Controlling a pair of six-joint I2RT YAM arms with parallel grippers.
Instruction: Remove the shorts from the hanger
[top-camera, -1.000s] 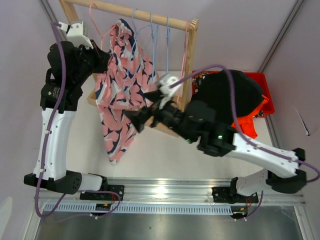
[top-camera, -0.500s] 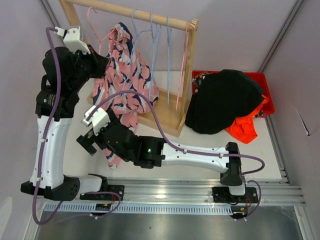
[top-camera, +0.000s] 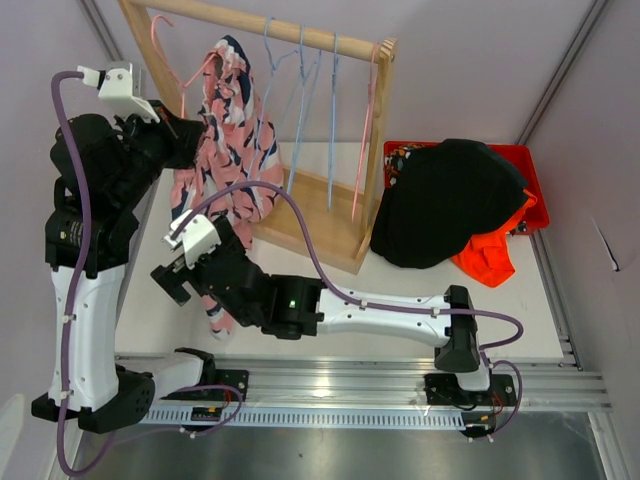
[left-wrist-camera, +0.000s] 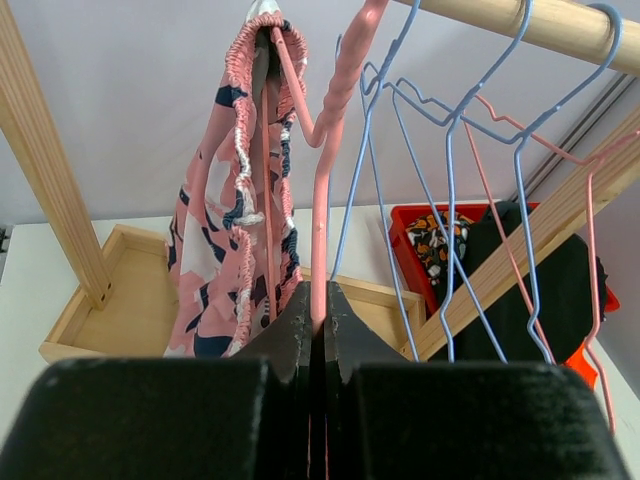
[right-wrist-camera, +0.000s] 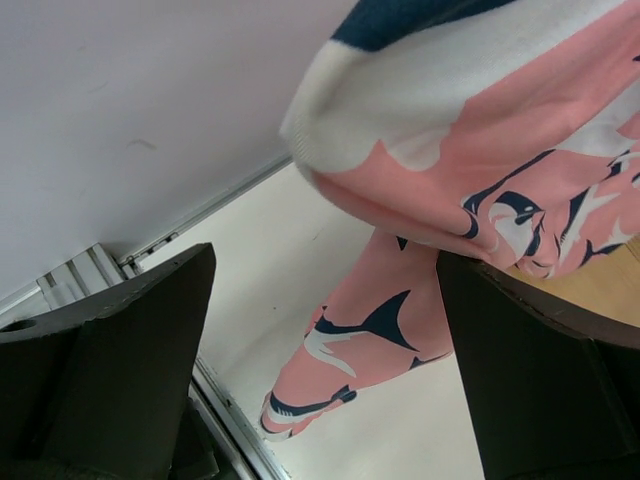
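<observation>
left jaws tight on pink hanger (left-wrist-camera: 321, 220), arm (top-camera: 85, 300) upright; right jaws wide apart near shorts (top-camera: 226, 140)

No legible text, label, brand, number or sign on anything in any view.

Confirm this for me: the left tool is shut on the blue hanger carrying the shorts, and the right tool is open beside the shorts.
Not quite: that hanger is pink, not blue. The left wrist view shows the left tool shut on the pink hanger carrying the shorts. The right tool is open beside the shorts, as stated.
</observation>
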